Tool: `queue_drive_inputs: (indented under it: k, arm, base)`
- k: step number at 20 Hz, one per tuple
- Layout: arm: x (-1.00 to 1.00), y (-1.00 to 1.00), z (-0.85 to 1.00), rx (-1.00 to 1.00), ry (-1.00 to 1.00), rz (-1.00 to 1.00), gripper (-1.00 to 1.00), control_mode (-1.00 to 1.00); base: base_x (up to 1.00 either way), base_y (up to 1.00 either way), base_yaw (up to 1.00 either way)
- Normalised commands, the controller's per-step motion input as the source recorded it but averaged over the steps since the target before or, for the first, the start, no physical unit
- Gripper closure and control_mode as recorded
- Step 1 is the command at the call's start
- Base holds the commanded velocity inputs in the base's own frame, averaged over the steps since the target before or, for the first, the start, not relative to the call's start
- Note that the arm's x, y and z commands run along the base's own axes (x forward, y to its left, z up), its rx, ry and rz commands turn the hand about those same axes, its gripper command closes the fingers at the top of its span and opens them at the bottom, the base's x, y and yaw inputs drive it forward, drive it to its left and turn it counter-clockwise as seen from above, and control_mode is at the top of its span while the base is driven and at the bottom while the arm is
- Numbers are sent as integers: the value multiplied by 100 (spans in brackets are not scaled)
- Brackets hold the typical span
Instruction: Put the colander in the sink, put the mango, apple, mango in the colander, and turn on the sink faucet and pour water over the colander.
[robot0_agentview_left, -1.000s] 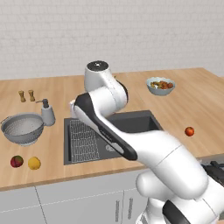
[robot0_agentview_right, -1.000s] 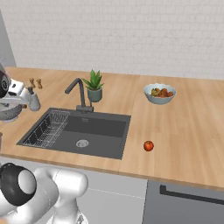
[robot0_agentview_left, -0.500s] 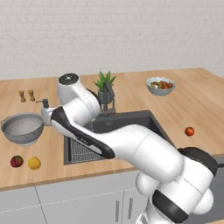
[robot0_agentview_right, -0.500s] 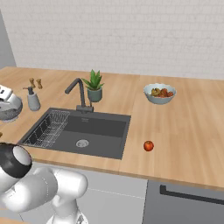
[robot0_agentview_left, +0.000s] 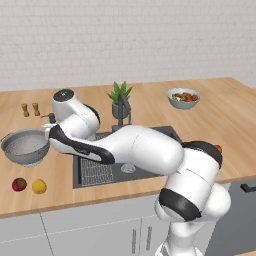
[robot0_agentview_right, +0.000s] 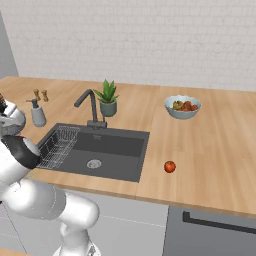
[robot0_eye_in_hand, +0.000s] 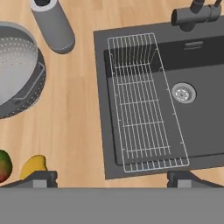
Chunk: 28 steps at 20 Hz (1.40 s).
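Wooden counter (robot0_agentview_left: 230, 115) with sink (robot0_agentview_left: 165, 134) set into it. Hand (robot0_eye_in_hand: 112, 177) open, fingers (robot0_eye_in_hand: 40, 178) spread wide and gripping nothing, poised above the counter strip between colander (robot0_agentview_left: 25, 146) and sink in the hand view. Colander upright on the counter, left of the sink, empty, well apart from the basin; seen also at the left edge of the hand view (robot0_eye_in_hand: 17, 70). Wire rack (robot0_eye_in_hand: 142, 103) along the left side of the basin, round drain (robot0_eye_in_hand: 183, 92) beside it. Sink faucet (robot0_agentview_right: 89, 107) upright behind the basin, spout bent over it; base visible at the top of the hand view (robot0_eye_in_hand: 194, 15). Grey soap pump bottle (robot0_eye_in_hand: 52, 24) standing between colander and sink, near the back. Two fruits on the counter in front of the colander: a red-green one (robot0_agentview_left: 19, 184) and a yellow one (robot0_agentview_left: 39, 186), just beside each other. Small red fruit (robot0_agentview_right: 170, 166) on the counter right of the sink. Pale bowl of fruit (robot0_agentview_right: 182, 107) farther back on the right. Potted plant (robot0_agentview_right: 107, 98) just beside the faucet. Two small shakers (robot0_agentview_left: 30, 109) near the back left of the counter.
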Motion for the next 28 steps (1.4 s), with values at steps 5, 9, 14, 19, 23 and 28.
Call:
queue_drive_inputs:
  k: [5, 9, 14, 19, 23, 28]
  arm:
    - [44, 44, -36, 0, 11, -5, -100, -100]
    - [34, 42, -25, 0, 9, -2, -100, -100]
    - [30, 40, -18, 0, 5, -2, -100, -100]
    - [26, 35, -11, 0, 2, -3, -100, -100]
    - [16, 28, 0, 0, 0, -4, -100, -100]
    - [11, 8, 0, 0, 0, -5, -100, -100]
  base:
    - [0, 0, 0]
    - [0, 0, 0]
    - [0, 0, 0]
    - [0, 0, 0]
    - [0, 0, 0]
    - [0, 0, 0]
